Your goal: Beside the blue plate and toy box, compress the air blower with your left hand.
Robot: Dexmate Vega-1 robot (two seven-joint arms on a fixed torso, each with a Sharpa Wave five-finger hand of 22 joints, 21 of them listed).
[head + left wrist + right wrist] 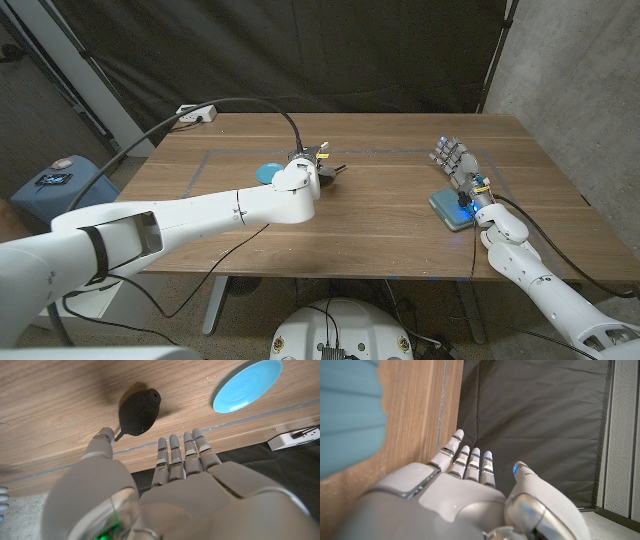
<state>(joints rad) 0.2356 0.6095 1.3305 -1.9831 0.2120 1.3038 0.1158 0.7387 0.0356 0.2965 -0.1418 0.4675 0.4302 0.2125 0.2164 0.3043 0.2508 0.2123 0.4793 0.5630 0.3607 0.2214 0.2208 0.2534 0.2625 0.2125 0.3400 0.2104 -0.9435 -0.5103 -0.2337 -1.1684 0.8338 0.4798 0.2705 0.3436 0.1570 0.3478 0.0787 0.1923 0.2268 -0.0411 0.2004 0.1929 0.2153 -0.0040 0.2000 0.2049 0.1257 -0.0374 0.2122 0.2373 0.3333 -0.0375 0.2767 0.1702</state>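
Rubber was my guess for the small black bulb-shaped air blower (140,410), which lay on its side on the brown wooden counter (400,215), its thin nozzle pointing back toward the robot's white left hand (172,467). From the far left of the room the left arm reached in across the counter, and in the head view its wrist hid most of the blower, so I placed it mainly from the left wrist view. There the left hand hovered over the blower with straight, parted fingers and nothing in its grasp. Near the blower, a little further along the counter, sat the round blue plate (247,385), apart from it with bare wood between them.

I judged the blower to be light and soft, a hollow bulb that would give easily and spring back. Its matte skin looked grippy rather than slick, and nothing about it seemed fragile, except perhaps the narrow nozzle. The fat middle of the bulb struck me as the place to take it, thumb on one side and fingers on the other. Being so light and round, it might roll or skid if pushed from one side only.

Over on the right, the right hand (458,170) stood with its fingers spread, holding nothing, just beside a flat teal rectangular box (452,210) near the counter's edge.
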